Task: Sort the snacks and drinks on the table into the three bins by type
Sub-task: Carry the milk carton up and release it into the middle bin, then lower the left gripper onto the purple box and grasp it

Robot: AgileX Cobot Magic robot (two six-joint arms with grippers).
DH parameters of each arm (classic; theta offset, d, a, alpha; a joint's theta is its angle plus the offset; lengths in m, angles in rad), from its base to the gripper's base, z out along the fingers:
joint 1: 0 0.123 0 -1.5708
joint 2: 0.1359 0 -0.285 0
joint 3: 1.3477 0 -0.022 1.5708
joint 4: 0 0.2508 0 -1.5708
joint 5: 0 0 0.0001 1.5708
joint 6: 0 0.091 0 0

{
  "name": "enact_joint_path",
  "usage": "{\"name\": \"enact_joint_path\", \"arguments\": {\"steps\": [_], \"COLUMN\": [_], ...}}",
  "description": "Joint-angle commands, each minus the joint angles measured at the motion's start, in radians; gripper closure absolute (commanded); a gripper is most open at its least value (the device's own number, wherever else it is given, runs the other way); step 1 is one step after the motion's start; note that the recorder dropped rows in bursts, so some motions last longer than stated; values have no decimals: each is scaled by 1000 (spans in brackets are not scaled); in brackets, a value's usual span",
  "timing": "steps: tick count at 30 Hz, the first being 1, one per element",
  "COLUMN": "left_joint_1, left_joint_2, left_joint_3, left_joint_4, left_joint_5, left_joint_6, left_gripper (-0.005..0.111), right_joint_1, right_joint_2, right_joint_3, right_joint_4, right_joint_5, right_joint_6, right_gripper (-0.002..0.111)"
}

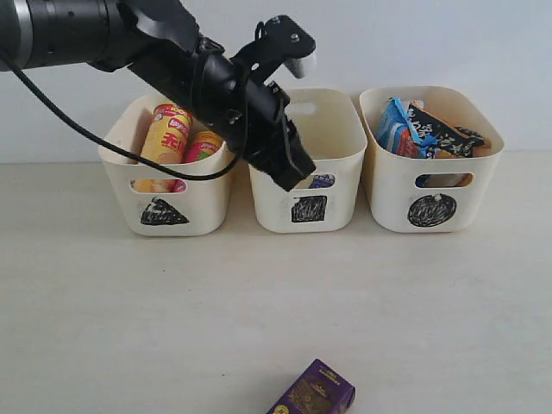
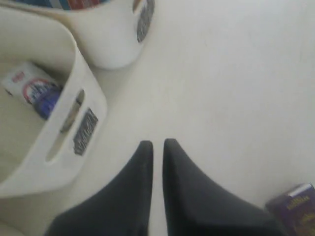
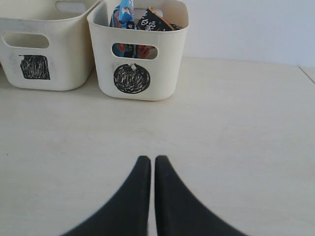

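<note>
Three cream bins stand in a row at the back of the table (image 1: 259, 293). The triangle bin (image 1: 207, 207) holds a yellow chip tube (image 1: 166, 134) and a pink one (image 1: 203, 147). In the circle bin (image 1: 388, 198) lie a blue foil bag (image 1: 398, 129) and an orange-edged one (image 1: 470, 148). A white-and-purple carton (image 2: 34, 88) lies inside the square bin (image 1: 341, 203). My left gripper (image 1: 293, 177) hangs shut and empty over that bin's front rim. Near the front edge lies the dark purple carton (image 1: 312, 392). My right gripper (image 3: 150, 158) is shut over bare table.
The black left arm reaches in from the upper left across the triangle bin, with a cable trailing behind it. A pale wall rises behind the bins. The right wrist view shows the table's right edge (image 3: 307, 73) beyond the circle bin (image 3: 167, 64).
</note>
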Motion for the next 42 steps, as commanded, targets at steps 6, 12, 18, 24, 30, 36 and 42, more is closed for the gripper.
{"name": "enact_joint_path", "arguments": {"steps": [6,12,18,24,30,36,42], "left_joint_1": [-56,-168,-245,-295,-312,-313,-313], "left_joint_2": [-9,41,138,213,253,307,345], "left_joint_3": [-1,10,43,43,45,47,49], "left_joint_4": [142,227,219,394,417,398,416], "left_joint_5": [195,301,400,342,282,259,260], "left_joint_6": [-238,-321,-407,-596,-647,-667,-667], "left_gripper": [103,70,-3,6,20,19,19], "right_joint_1": [-3,-3,-3,-3,-3,-3,-3], "right_joint_2": [-4,-4,-4,-4,-4,-4,-4], "right_joint_3": [5,5,5,5,5,5,5], "right_joint_4": [-2,-2,-2,-2,-2,-2,-2], "right_joint_5": [-3,-3,-3,-9,-9,-9,-9], "right_joint_6": [0,0,0,0,0,0,0], "right_gripper": [108,108,108,108,108,108,108]}}
